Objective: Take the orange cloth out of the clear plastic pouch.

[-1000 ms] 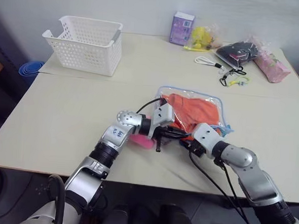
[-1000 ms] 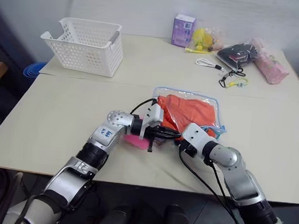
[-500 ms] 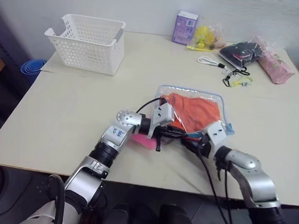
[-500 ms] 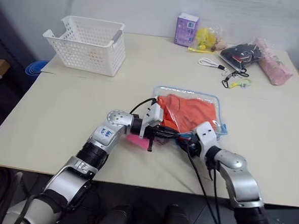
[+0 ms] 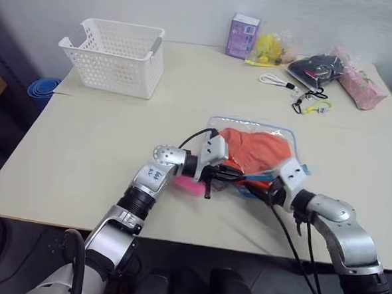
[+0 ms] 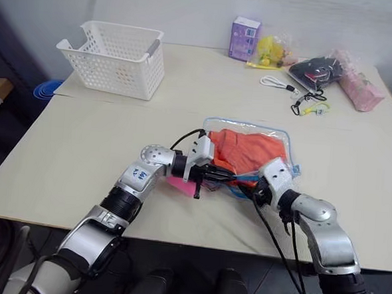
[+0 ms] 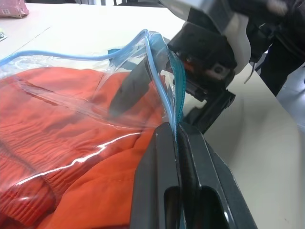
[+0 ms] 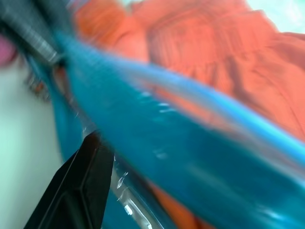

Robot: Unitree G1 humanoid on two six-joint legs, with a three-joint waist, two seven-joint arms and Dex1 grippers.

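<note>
Left gripper (image 7: 178, 136) clamps the pouch's (image 5: 219, 124) blue zipper edge | right gripper (image 6: 256, 189), fingers spread, at the pouch mouth, one finger inside | cloth (image 5: 259, 149) inside pouch, near table's (image 5: 83, 147) middle

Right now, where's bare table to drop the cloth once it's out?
Bare table between the white basket and the left arm; another strip right of the clear plastic pouch. The far right corner is crowded: purple box, cords, bagged items.
</note>
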